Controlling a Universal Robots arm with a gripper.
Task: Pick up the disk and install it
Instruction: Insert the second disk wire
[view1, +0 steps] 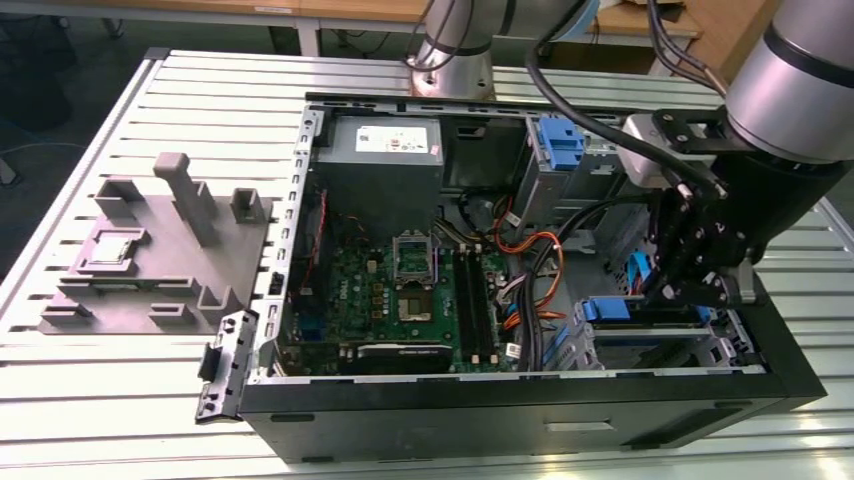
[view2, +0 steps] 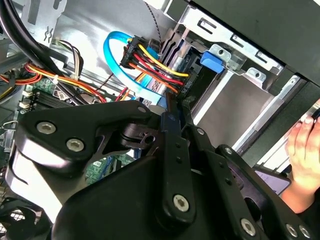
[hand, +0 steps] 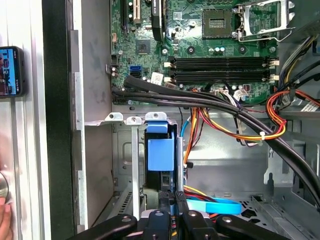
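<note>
One end effector (hand: 173, 202) reached down into the open computer case (view1: 534, 400), its fingers clamped on the disk (hand: 161, 155) (blue-framed, standing on edge), which sat in the drive bay (hand: 134, 120) directly ahead.

case (view1: 534, 400) on table (view1: 200, 100) | motherboard (view1: 400, 290) inside | fixture block (view1: 147, 250) at exterior view's left of case

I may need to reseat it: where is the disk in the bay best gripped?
Grip the disk by its exposed blue-framed edge, coming in from the open side of the case. It stands on edge between the bay's metal walls, so its flat faces look unreachable.
</note>
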